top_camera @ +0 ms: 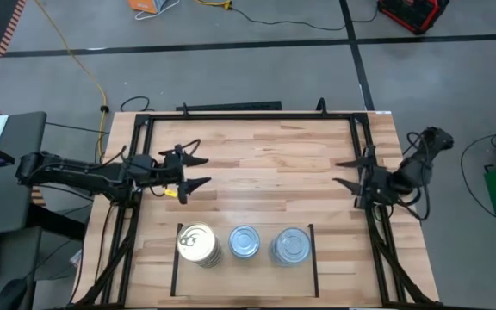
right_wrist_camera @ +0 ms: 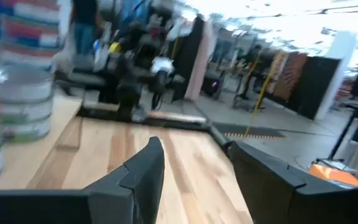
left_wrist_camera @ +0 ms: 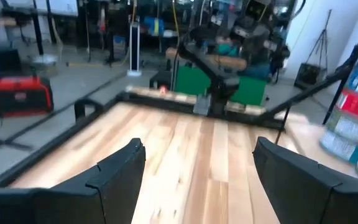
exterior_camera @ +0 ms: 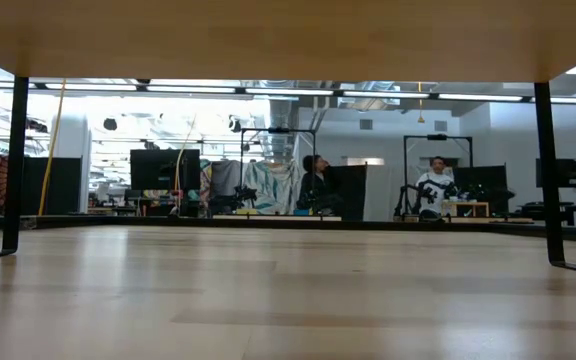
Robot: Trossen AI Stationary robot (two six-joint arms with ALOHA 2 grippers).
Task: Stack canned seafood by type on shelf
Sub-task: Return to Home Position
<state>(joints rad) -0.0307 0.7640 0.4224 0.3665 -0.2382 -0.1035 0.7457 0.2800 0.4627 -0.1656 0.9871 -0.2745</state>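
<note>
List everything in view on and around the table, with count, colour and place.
gold-topped can stack: one, gold top, left end of the shelf
silver-topped can stacks: two, silver tops, middle and right of the shelf; tins per stack cannot be told
shelf: one, light wood outlined in thin black, between the two arms
table: one, light wood planks, inside a black frame
red case: one, red and black, on the floor beyond the table
people: two, far off in the room behind
left gripper: one, dark, open and empty, over the table's left part
right gripper: one, dark, open and empty, over the table's right part
</note>
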